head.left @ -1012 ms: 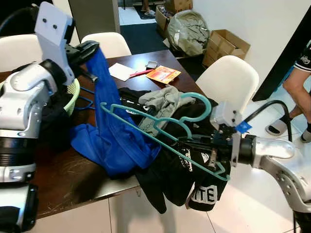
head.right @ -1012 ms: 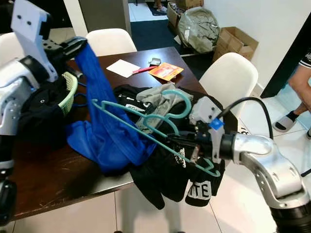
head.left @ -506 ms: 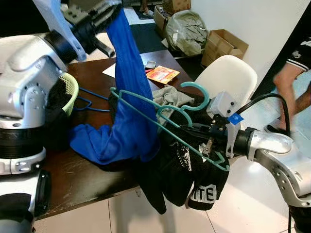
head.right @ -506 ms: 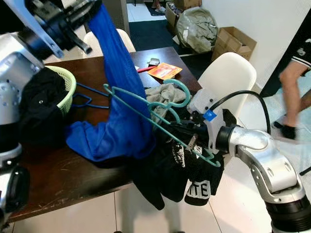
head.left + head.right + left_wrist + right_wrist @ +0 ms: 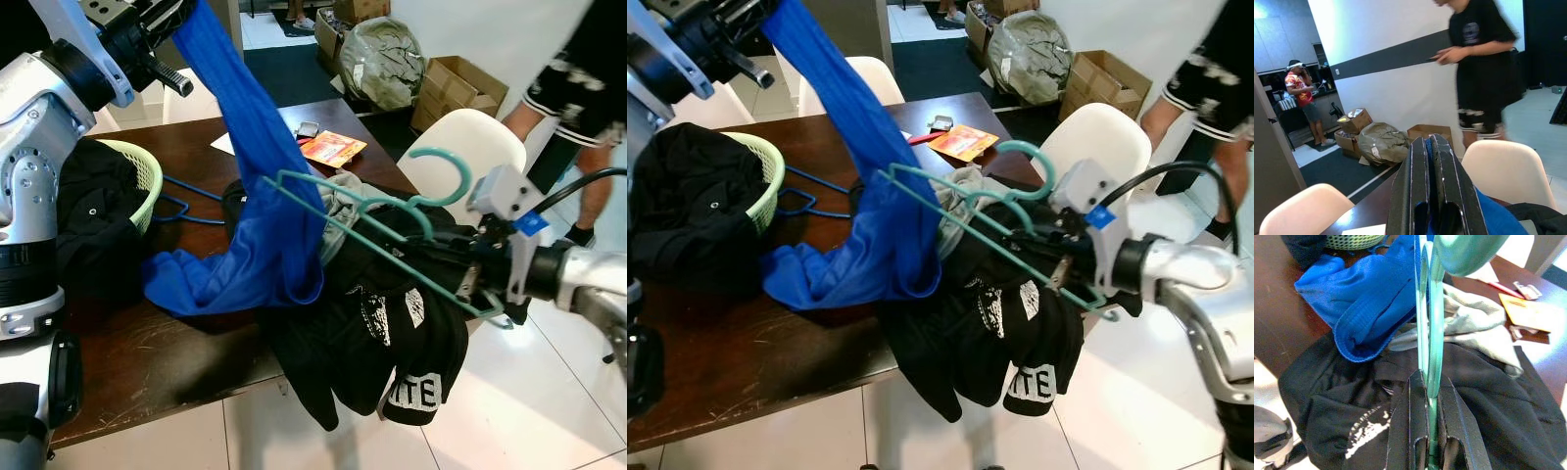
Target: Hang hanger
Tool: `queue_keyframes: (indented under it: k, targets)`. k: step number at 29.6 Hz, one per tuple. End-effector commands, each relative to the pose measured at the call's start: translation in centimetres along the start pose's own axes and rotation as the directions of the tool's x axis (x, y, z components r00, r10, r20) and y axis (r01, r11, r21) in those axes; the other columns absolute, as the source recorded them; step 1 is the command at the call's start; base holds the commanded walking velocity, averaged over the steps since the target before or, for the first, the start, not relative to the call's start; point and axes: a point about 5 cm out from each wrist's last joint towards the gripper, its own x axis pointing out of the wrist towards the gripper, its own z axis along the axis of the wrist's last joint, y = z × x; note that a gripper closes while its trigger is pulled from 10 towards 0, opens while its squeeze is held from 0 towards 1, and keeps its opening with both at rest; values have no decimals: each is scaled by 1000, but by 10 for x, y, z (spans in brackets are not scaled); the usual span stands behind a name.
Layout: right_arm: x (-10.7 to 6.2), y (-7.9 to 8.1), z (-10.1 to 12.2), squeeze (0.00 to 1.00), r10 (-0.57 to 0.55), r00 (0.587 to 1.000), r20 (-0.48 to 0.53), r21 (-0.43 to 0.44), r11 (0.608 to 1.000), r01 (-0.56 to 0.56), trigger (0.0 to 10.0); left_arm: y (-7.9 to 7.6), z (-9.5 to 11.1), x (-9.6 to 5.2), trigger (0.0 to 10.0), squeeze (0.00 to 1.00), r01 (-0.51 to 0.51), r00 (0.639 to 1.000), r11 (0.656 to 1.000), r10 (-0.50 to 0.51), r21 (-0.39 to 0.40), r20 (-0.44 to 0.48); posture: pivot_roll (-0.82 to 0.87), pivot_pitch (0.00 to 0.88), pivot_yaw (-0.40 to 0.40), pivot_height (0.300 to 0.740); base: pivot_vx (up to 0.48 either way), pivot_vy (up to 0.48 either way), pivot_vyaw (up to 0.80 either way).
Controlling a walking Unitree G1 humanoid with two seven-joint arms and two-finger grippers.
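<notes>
Above the brown surface point(image 5: 147, 362) your right gripper point(image 5: 468, 266) has its fingers clamped on 1 teal hanger point(image 5: 372, 220), tilted over the black clothes point(image 5: 989, 313). Your left gripper point(image 5: 162, 20) pinches the blue garment point(image 5: 260, 196) up high, beside the hanger; the garment looks not yet threaded on, and hanging remains.

You have: teal hanger point(image 5: 372, 227); bright blue cloth point(image 5: 257, 206); black shirt point(image 5: 377, 338) with white lettering; grey garment point(image 5: 965, 201); pale green basket point(image 5: 145, 176); dark brown table point(image 5: 147, 362); white chair point(image 5: 460, 157).
</notes>
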Motion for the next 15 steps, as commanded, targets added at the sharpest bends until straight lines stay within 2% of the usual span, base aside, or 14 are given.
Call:
queue_keyframes:
  k: [1,9,13,15]
  targets:
    - [-5,-1,2,0,-14,1000,-3,-18,1000,14,10000,0,9,0,10000,0,6,1000,1000,-7,24,20,-11,137,51,740,0,0,0]
    - [-7,-7,9,0,-78,996,41,-33,996,79,10000,-1,5,3,10000,0,9,1000,1000,-9,23,7,-8,139,58,740,0,0,0]
    - [-13,-21,20,0,-152,985,82,-47,987,156,10000,9,2,1,10000,0,-37,999,998,38,50,-22,-6,142,66,740,0,0,0]
    - [-17,-21,26,0,-137,984,113,-42,989,142,10000,14,1,0,10000,0,-67,997,996,68,63,-28,-8,141,67,740,0,0,0]
